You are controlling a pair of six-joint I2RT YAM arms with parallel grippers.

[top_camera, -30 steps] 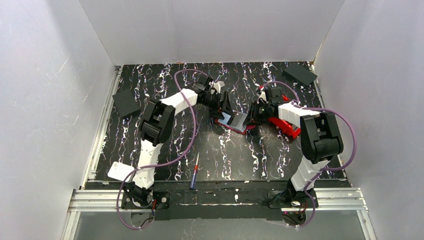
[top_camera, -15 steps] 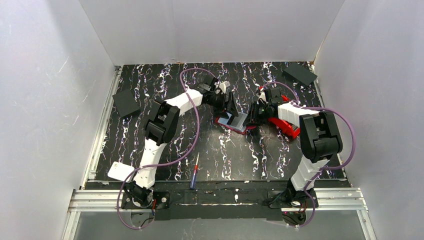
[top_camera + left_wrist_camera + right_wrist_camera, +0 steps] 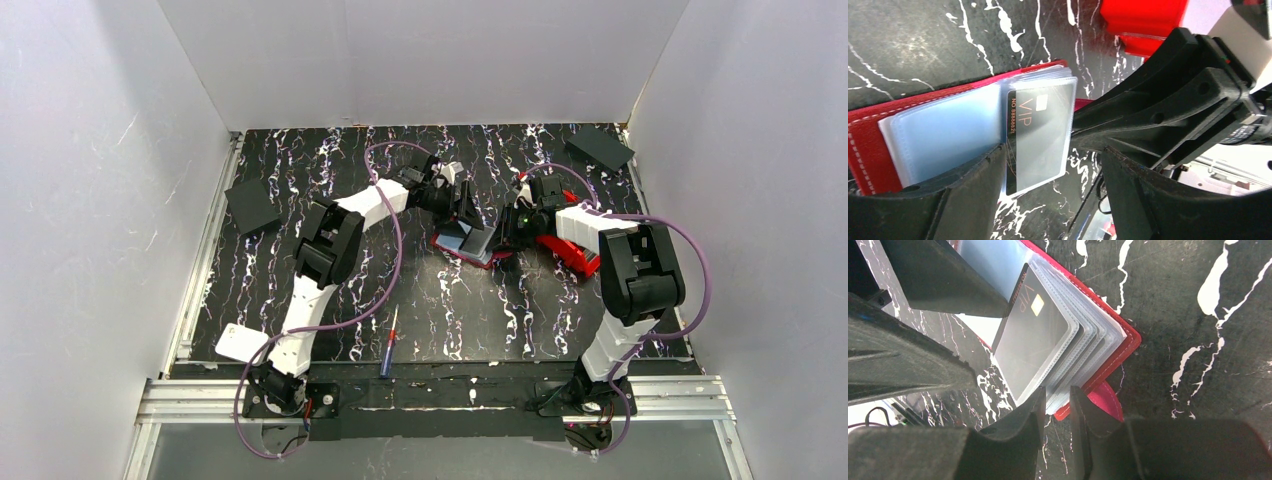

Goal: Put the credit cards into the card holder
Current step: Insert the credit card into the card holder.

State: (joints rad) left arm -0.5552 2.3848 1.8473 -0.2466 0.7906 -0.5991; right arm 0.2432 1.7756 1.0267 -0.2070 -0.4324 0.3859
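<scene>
One thin, stiff, likely slick credit card (image 3: 1040,135) in floppy sleeves (image 3: 1088,340) of the card holder (image 3: 470,243), mid-table (image 3: 450,310) toward the far edge; best handled by its edges. Left gripper (image 3: 1053,155) wide, empty; right gripper (image 3: 1057,405) pinching sleeve edges.

Plain white panel walls (image 3: 430,60) enclose three sides, evenly lit and lightly scuffed. Black tabletop with white marbled veining (image 3: 450,310) is level, with extruded aluminium rails (image 3: 180,400) along left and near edges.

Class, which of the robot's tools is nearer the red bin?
Right. The right tool sits beside the red bin; the left tool is across the card holder from it.
</scene>
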